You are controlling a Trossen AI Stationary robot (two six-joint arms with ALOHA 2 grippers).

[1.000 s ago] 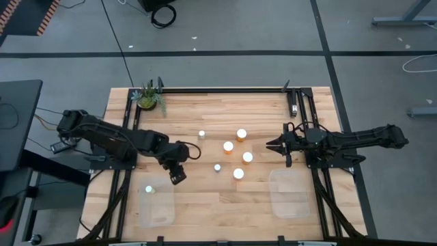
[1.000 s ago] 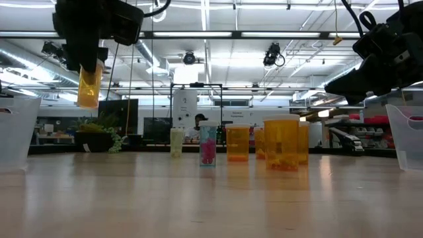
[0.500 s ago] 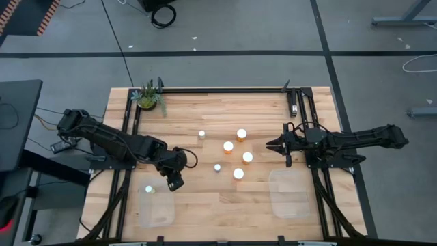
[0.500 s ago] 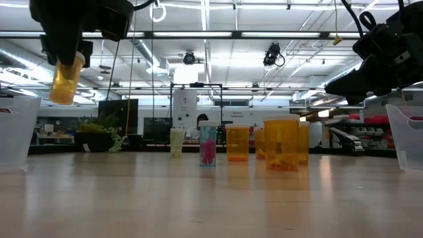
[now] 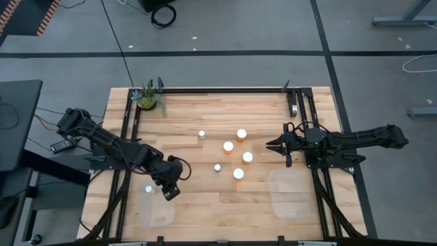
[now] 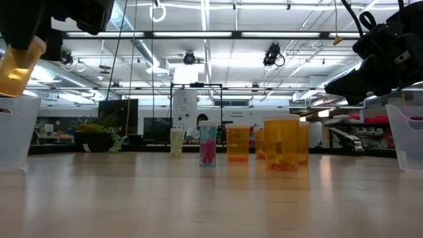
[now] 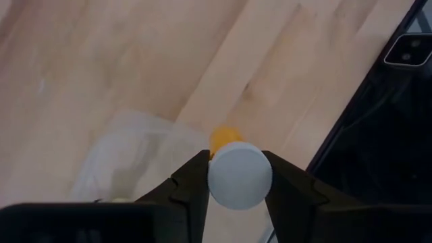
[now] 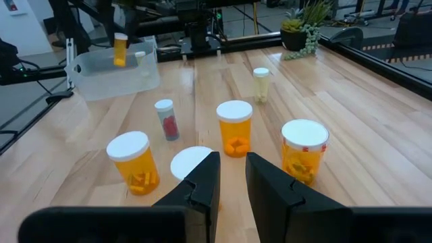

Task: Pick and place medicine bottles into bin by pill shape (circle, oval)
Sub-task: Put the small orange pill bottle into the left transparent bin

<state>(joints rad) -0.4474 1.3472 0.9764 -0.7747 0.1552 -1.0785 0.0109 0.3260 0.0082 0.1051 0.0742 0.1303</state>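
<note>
My left gripper point(image 5: 169, 190) is shut on an orange medicine bottle with a white cap point(image 7: 239, 174), above the far right corner of the clear left bin point(image 5: 156, 207). The low view shows the bottle point(image 6: 16, 63) tilted, high over the table. One small whitish bottle point(image 5: 148, 189) stands in that bin. Several orange bottles point(image 5: 238, 173) and two small ones point(image 5: 217, 167) stand upright mid-table. My right gripper point(image 5: 270, 145) hovers right of them, slightly open and empty. My left gripper pinches the bottle's white cap point(image 7: 214, 177) by its round side between its two fingers. The fingers point down from above. The orange body point(image 7: 225, 138) hangs below the cap, tilted, lifted clear over the bin's corner point(image 7: 128, 158).
A second clear bin point(image 5: 289, 193) stands at the near right. A green potted plant point(image 5: 148, 97) stands at the far left corner. Black frame rails point(image 5: 130, 147) run along both sides of the table. Bare wood lies between the two bins.
My left gripper has carried the orange bottle toward the table's near left, from just beyond the left bin's corner to over it. The bottle has tipped from upright to tilted and stays clear of the table.
</note>
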